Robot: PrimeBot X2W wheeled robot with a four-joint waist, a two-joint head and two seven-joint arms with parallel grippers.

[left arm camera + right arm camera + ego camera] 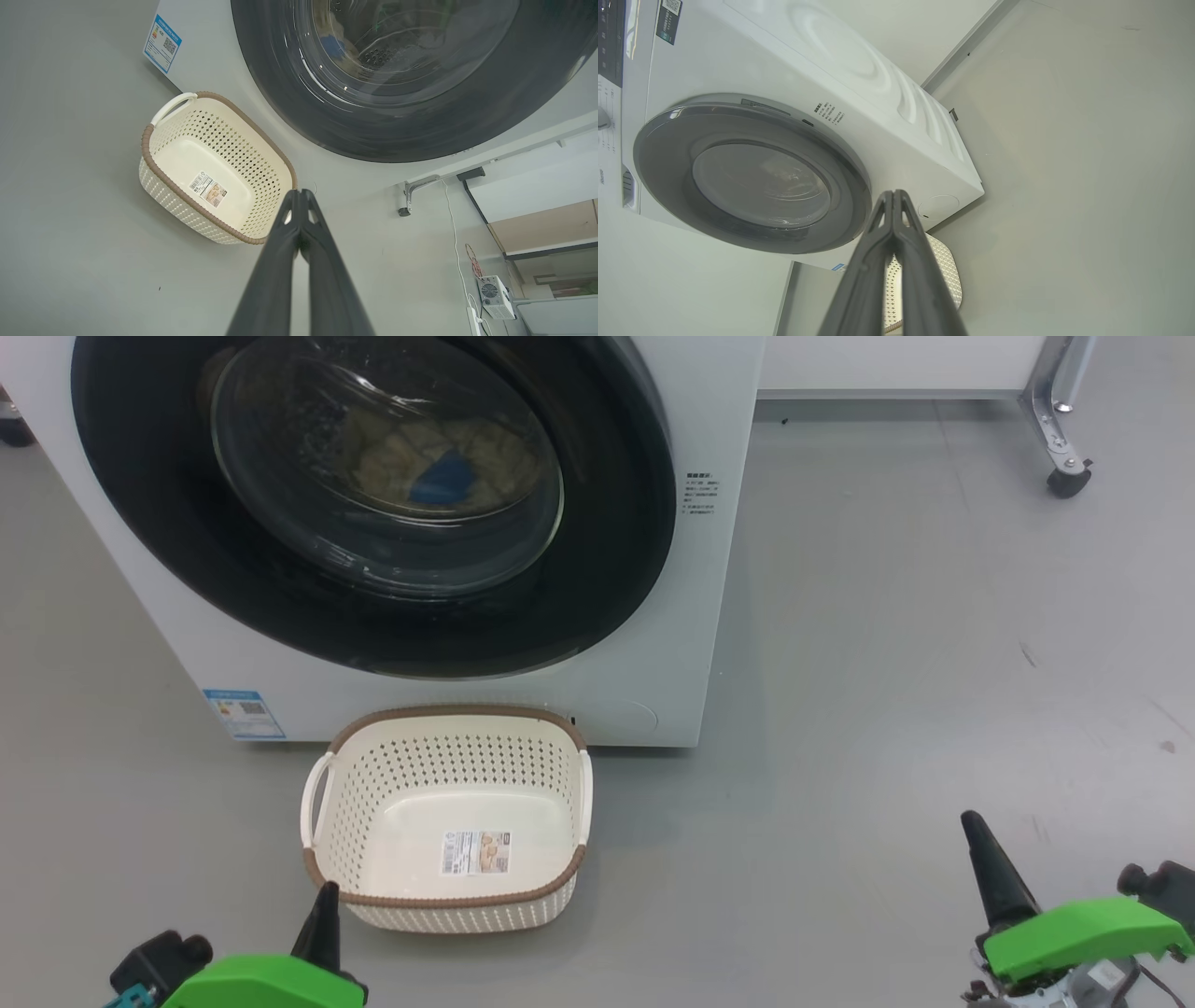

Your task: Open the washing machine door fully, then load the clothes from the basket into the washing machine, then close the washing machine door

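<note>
item: washing machine (719, 616). white front-loader standing on a grey floor (887, 663); blue sticker (245, 713) low on its front.

item: washing machine door (616, 523). wide glossy black rim, clear glass bowl at centre. in the right wrist view it lies flush against the machine's front with no gap at the edge, so it reads as shut.

item: clothes (439, 467). pale cream-yellow bundle with a bright blue patch, seen through the door glass, lying inside the drum.

item: basket (448, 717). cream, perforated, brown rim, white side handles. on the floor just in front of the machine, below the door. nothing in it but the printed label (476, 851) on its bottom.

item: left end effector (299, 193). low and near the basket's front corner, touching nothing. its two dark fingers are pressed together at the tips, with nothing between them.

item: right end effector (893, 193). off to the right over bare floor, well apart from basket and machine. fingers likewise pressed together, carrying nothing.

item: wheeled metal leg (1064, 448). at the far right, away from the work.

status of task, as judged: the clothes are in the drum, the basket is emptied and the door sits closed, so all three steps appear done. nothing looks left to do, unless the latch has not caught, which cannot be told from these views.
</note>
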